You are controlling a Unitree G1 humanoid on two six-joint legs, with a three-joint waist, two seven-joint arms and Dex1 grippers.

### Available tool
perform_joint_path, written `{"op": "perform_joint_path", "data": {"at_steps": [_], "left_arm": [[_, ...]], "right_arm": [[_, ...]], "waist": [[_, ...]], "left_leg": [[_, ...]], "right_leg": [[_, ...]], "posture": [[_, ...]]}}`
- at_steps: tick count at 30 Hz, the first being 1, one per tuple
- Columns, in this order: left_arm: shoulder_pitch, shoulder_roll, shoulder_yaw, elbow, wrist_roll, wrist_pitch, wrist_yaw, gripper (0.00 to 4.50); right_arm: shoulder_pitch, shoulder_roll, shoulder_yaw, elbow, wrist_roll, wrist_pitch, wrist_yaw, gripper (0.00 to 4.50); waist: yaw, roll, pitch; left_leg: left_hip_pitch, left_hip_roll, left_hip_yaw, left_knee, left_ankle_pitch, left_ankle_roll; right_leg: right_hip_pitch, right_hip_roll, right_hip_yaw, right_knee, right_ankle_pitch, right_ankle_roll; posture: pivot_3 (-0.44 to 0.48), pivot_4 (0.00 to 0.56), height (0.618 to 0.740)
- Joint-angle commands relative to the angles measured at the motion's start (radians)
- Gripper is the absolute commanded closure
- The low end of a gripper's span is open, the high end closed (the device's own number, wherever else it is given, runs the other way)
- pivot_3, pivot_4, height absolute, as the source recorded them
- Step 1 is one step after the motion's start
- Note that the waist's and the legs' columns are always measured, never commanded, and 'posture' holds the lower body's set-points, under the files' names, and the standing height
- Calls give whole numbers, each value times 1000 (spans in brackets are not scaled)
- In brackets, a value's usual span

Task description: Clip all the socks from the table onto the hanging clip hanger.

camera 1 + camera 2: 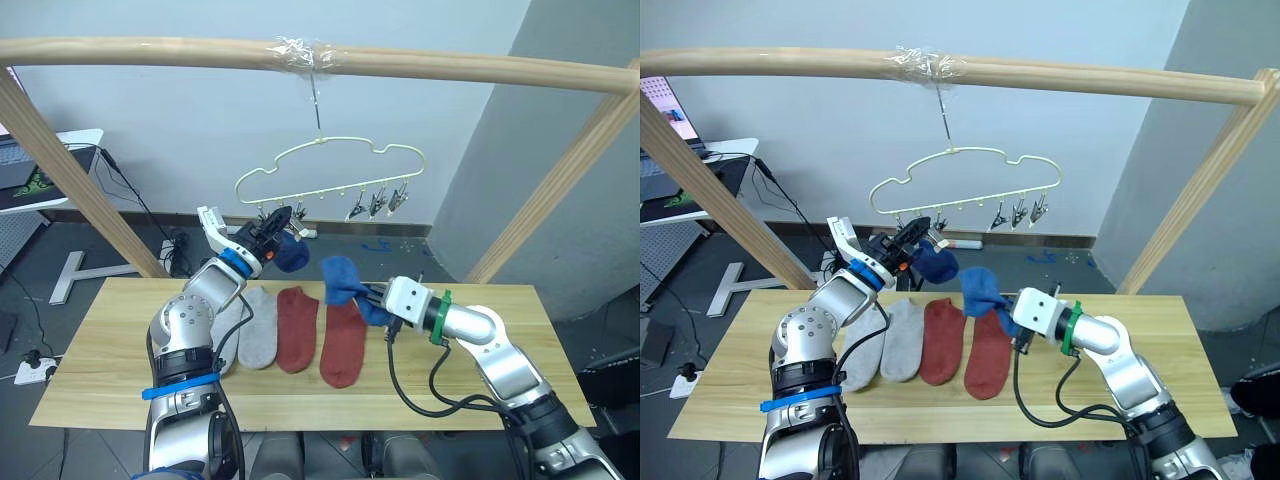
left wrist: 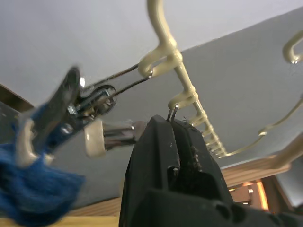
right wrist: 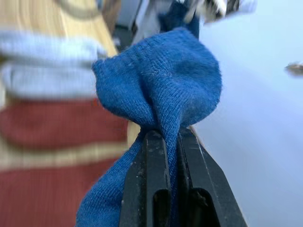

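Note:
The pale-gold clip hanger (image 1: 330, 160) hangs by its hook from the wooden pole. My left gripper (image 1: 276, 224) is raised to its left clips and looks shut on one grey clip (image 2: 173, 112). Beside it, one blue sock (image 1: 292, 253) hangs in the neighbouring clip (image 2: 71, 101). My right gripper (image 1: 372, 295) is shut on a second blue sock (image 1: 342, 277), bunched and lifted above the table (image 1: 480, 380). Two light grey socks (image 1: 258, 330) and two rust red socks (image 1: 342, 345) lie side by side on the wood.
Three free clips (image 1: 380, 203) hang on the hanger's right half. A thick wooden pole frame (image 1: 450, 68) spans overhead, with slanted legs at both sides. A black cable (image 1: 410, 395) loops on the table by my right arm. A white desk (image 1: 60, 160) stands far left.

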Motion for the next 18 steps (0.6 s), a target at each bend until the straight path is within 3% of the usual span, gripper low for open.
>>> {"op": "perform_joint_path", "data": {"at_steps": [1,9,18], "left_arm": [[-5,1,14,-27,-67,60,18,4500],[16,-23,5,-70,-94,74,48,4500],[10,-20,5,-71,-102,68,56,4500]], "right_arm": [[-52,42,6,-10,16,17,-10,4490],[-104,116,-7,12,40,66,-24,4490],[-102,122,4,16,60,109,3,4490]], "waist": [[0,0,0],[0,0,0],[1,0,0]], "left_leg": [[0,0,0,0,0,0],[0,-1,0,0,0,0],[-1,-1,0,0,0,0]], "right_leg": [[0,-1,0,0,0,0],[0,-2,1,0,0,-1],[0,-2,1,0,0,-1]], "posture": [[157,145,740],[162,147,740],[167,151,740]]}}
